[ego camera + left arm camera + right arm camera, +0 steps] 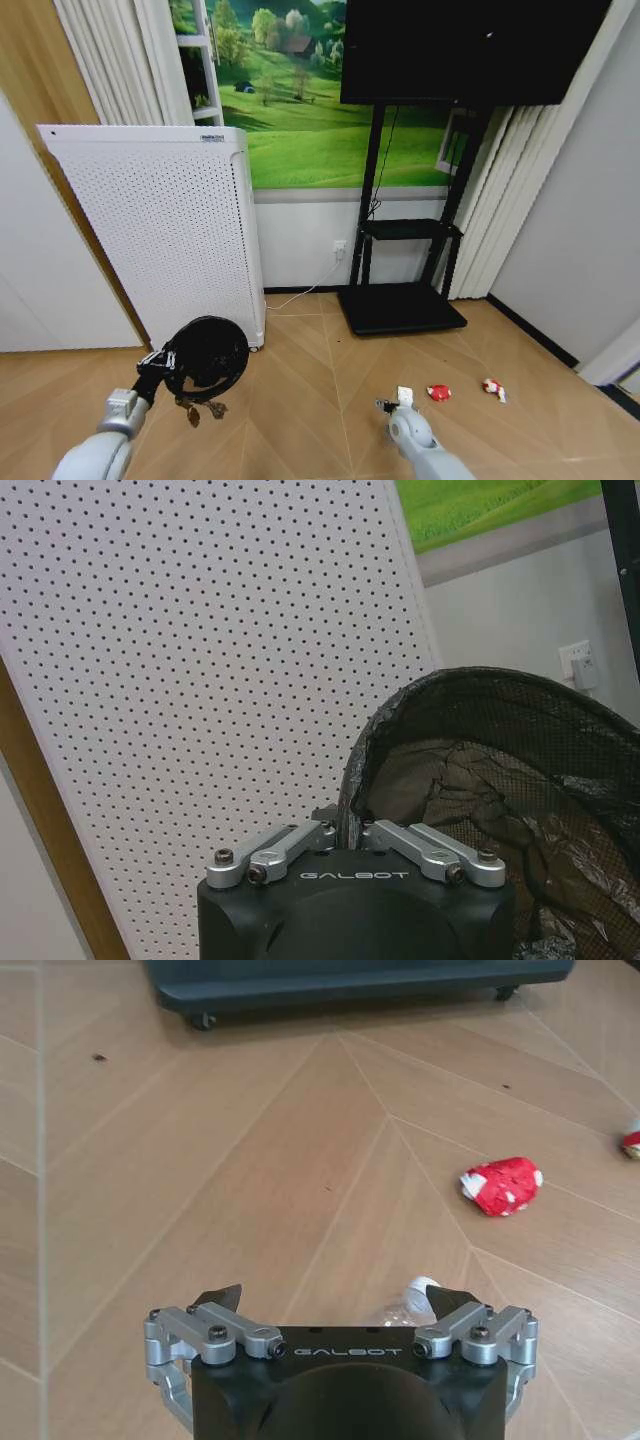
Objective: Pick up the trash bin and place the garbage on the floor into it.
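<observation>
Trash bin [207,357]: black mesh, lined with a dark bag, held off the floor [320,400] and tipped on its side by the left hand [160,362], clamped on the rim beside the white perforated appliance [160,230]. Judged light and stiff; the rim suits gripping. Right hand [338,1305]: wide open, empty, poised over the clear bottle [410,1300]. Red scrap [500,1185] lies nearby; likely soft, crushable, best pinched across the middle.

bottle [405,1305]: mostly hidden behind right gripper [335,1305] | trash bin [500,810]: cut off at frame edge
</observation>
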{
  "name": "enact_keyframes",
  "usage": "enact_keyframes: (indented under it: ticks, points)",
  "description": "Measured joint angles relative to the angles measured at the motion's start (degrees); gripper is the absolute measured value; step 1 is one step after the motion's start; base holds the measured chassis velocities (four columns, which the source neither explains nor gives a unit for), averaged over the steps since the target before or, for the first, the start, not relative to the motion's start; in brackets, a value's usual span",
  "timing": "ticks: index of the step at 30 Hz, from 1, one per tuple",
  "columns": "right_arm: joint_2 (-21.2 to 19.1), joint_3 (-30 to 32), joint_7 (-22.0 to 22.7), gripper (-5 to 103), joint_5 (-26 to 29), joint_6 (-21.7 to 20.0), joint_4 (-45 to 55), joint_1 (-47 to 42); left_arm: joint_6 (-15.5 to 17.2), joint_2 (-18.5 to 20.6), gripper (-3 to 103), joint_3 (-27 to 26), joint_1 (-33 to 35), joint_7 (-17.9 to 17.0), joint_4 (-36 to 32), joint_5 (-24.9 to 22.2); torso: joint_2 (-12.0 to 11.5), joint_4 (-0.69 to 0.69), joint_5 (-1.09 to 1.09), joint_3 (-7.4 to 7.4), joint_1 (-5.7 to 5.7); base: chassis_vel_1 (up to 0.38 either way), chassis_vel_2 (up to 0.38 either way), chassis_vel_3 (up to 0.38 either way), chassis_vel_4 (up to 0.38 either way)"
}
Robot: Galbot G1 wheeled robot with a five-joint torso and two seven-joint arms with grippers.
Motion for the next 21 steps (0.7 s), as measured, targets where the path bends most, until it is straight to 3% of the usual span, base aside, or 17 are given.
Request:
enact_keyframes:
  ticks: [2, 3, 9, 10, 14, 21]
  points:
    - [0.0, 0.0, 0.0, 100, 0.0, 0.0, 0.0, 0.0, 0.0, 0.0, 4, 0.0, 0.0, 0.0, 0.0, 0.0, 0.0, 0.0, 0.0, 0.0, 0.0, 0.0, 0.0, 0.0, 0.0]
    - [0.77, -0.61, 2.41, 100, 0.04, -0.72, -1.41, 1.07, 0.01, 0.01, 4, 0.12, -0.01, 0.01, 0.12, 0.13, 0.0, 0.0, -0.01, 0.0, 0.0, 0.0, 0.0, 0.0, 0.0]
    - [1.51, -0.83, 5.65, 100, -0.74, -1.29, -3.61, 2.02, -0.07, -0.12, 4, 0.48, -0.05, 0.04, 0.49, 0.51, 0.0, 0.0, 0.0, -0.01, 0.0, 0.0, 0.0, 0.0, 0.0]
    - [2.11, -0.78, 8.19, 100, -1.43, -1.31, -5.27, 2.35, -0.11, -0.32, 4, 0.9, -0.13, 0.06, 0.64, 0.97, 0.0, -0.02, -0.01, 0.0, 0.0, 0.0, 0.0, 0.0, 0.0]
    - [3.7, -0.48, 11.3, 100, -0.83, -1.29, -6.79, 2.56, -0.15, -0.57, 4, 1.34, -0.23, 0.08, 0.84, 1.67, 0.0, -0.01, 0.0, -0.01, 0.0, 0.0, 0.0, 0.0, 0.0]
    - [5.66, -0.2, 12.94, 100, 0.42, -0.97, -8.45, 3.09, -0.3, -0.69, 4, 1.93, -0.62, 0.11, 1.52, 2.31, 0.0, 0.0, -0.01, -0.01, 0.0, 0.0, 0.0, 0.0, 0.0]
